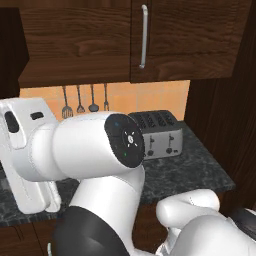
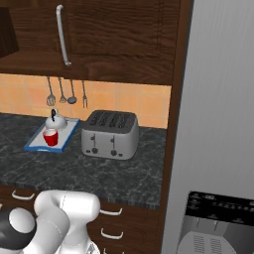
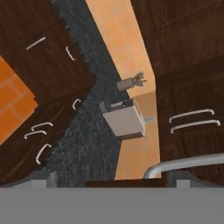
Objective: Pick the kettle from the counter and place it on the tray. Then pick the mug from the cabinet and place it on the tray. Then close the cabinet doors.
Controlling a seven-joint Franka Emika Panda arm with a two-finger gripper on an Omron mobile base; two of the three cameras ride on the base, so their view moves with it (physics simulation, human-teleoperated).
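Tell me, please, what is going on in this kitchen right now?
The kettle and red mug both sit on the blue-rimmed tray on the counter, beside the toaster. The hand view looks past a silver bar handle at the cabinet, so the arm seems to be working on the cabinet doors.

Dark marbled counter [image 2: 99, 171] runs below the orange tile wall. Silver toaster [image 2: 109, 134] stands on it near the back wall. Blue-rimmed tray [image 2: 34, 146] lies flat on the counter just left of the toaster, apart from it. On the tray: red mug [image 2: 50, 137] in front, kettle [image 2: 55, 120] behind it, close together.
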